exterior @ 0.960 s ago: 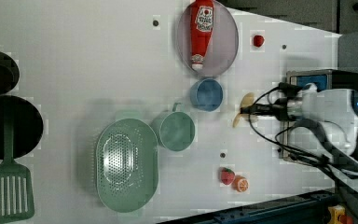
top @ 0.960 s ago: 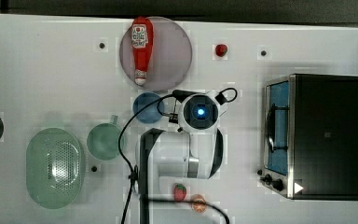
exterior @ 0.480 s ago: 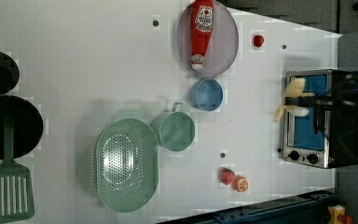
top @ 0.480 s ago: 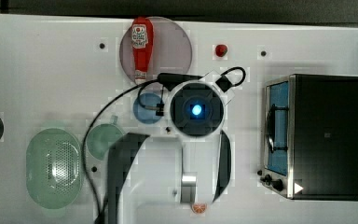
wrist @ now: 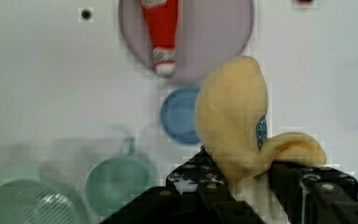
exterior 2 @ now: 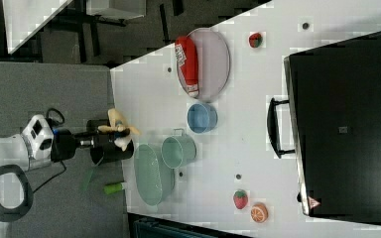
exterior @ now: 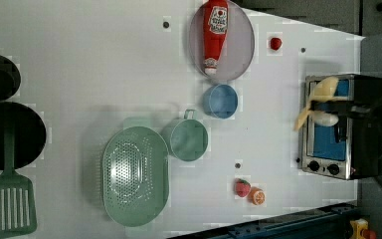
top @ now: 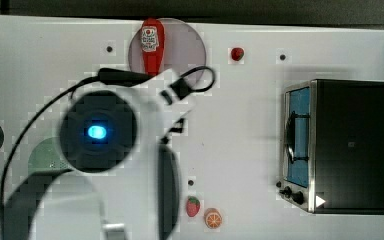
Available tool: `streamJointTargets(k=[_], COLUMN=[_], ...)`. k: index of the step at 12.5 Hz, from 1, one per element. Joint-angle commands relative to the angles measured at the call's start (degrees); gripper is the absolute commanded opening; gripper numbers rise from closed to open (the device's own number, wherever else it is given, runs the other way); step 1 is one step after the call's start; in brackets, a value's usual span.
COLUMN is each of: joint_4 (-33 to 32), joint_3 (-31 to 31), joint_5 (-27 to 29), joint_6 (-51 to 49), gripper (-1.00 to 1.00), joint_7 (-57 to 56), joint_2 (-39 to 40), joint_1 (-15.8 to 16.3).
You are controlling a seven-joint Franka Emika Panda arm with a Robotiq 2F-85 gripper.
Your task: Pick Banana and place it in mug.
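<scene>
My gripper (wrist: 244, 182) is shut on the banana (wrist: 233, 121), a pale yellow curved toy that sticks up from between the dark fingers (wrist: 191, 179). The gripper hangs high above the table. In the left view the banana (exterior: 322, 90) and gripper (exterior: 328, 107) appear in front of the toaster oven. In the right view the banana (exterior 2: 118, 123) is off the table's edge, beyond the basket. The mug (exterior: 189, 140), pale green with a short handle, stands upright on the table between the blue bowl and the green basket. It also shows below the gripper (wrist: 119, 184) and in the right view (exterior 2: 178, 151).
A blue bowl (exterior: 220, 101) stands beside the mug, and a perforated green basket (exterior: 135, 174) on its other side. A ketchup bottle (exterior: 215, 30) lies on a grey plate (exterior: 241, 50). A toaster oven (top: 340, 145), a strawberry (exterior: 242, 187), an orange slice (exterior: 257, 195) and a spatula (exterior: 7, 199) are around.
The arm has lifted the banana off the table beside the blue bowl. It has risen toward the top camera and shifted to the top view's left.
</scene>
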Motion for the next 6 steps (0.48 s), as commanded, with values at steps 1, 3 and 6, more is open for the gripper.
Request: streamJointTargets(k=[1,3,6], joint_4=[-1.12,-1.93,-5.22], joint_3=[7.01,10.49,13.07], joint_5=[0.47,0.71,1.22], joint_6=[-1.50,-1.21,4.88], gripper=[-0.30,-0.30,-0.30], joint_7=[17.09,23.40,28.54], joint_2=[1.66,3.52,7.57], joint_1=[2.13,2.25,2.27])
